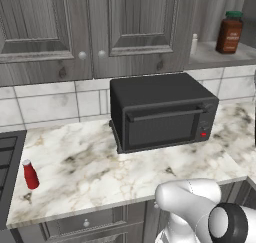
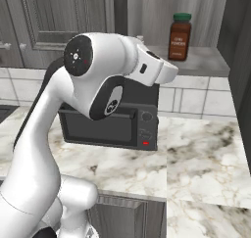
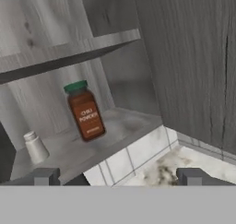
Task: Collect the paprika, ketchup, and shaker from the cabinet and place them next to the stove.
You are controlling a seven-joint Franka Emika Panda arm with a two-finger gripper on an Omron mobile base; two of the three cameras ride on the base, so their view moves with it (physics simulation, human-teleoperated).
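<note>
The paprika [image 1: 230, 32] [image 2: 180, 36] [image 3: 85, 111], a reddish-brown jar with a green lid, stands upright on the open cabinet's shelf [image 1: 215, 57] [image 3: 129, 126]. The small whitish shaker [image 1: 194, 44] [image 3: 35, 146] stands on the same shelf, left of the jar. The red ketchup [image 1: 30, 174] stands on the marble counter close to the stove [image 1: 7, 162] at the left edge. My gripper [image 3: 120, 177] is open with nothing between its fingertips [image 3: 46, 176]. It hangs in front of and just above the shelf, apart from both items.
A black toaster oven [image 1: 162, 112] [image 2: 110, 124] sits on the counter [image 1: 90, 167] below the closed cabinet doors [image 1: 100, 27]. A second shelf board [image 3: 69, 52] runs above the jar. The cabinet's side wall [image 3: 193, 57] stands close on the right.
</note>
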